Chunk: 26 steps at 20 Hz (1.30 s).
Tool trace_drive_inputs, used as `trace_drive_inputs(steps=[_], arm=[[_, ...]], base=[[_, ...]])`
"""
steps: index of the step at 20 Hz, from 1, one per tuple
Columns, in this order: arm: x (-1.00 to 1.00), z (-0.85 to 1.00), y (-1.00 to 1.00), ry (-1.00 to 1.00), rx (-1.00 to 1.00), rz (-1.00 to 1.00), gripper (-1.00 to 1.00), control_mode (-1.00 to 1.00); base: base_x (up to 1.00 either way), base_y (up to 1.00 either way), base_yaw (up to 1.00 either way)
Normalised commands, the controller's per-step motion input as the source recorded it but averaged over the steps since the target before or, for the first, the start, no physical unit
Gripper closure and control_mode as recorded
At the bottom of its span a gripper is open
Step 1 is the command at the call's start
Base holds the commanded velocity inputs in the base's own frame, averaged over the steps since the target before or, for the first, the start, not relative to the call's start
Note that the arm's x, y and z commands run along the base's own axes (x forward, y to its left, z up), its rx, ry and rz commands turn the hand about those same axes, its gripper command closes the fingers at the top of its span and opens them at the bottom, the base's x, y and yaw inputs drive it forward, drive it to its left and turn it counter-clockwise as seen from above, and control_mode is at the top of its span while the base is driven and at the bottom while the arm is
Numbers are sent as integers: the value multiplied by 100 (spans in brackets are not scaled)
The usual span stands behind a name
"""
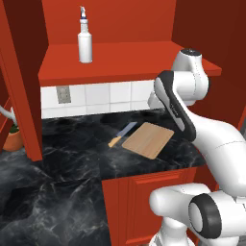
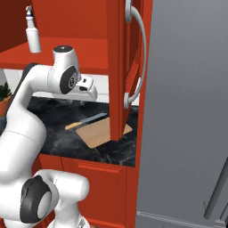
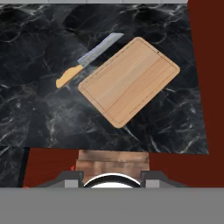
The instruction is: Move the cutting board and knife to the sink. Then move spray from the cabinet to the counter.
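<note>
Hand (image 2: 82, 101) aperture unclear, knife (image 3: 87, 59) beside cutting board (image 3: 129, 81), left base view adds spray (image 1: 85, 41).

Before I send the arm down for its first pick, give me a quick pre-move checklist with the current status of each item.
1. Light-tan wooden cutting board lies flat on the glossy black marble counter, nothing on top: ok.
2. Small knife with grey blade and yellow-orange handle lies beside the board's long edge; whether it touches the board: cannot tell.
3. Hand sits above both items, looking down on them: ok.
4. Gripper open enough for a pick: cannot tell.
5. Slim white spray bottle stands upright on the red cabinet shelf: ok.
6. Path to the sink: cannot tell.
</note>
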Motion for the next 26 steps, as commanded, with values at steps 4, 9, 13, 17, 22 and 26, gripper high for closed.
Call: trace_drive_inputs(steps=[4,9,13,17,22,26], arm=[[-2,-1,0,0,2,0,-100,-100],[-12,-24,-3,0,-2,0,-100,-100],[-7,-33,-2,-10,0,0,-100,-100],[10,-32,0,-8,0,0,-100,-100],[27,-30,-1,-15,0,-1,-100,-100],[34,-29,-15,-13,0,0,-100,-100]], base=[[0,0,0],[0,0,0],[0,0,0],[0,0,0],[0,0,0],[0,0,0]])
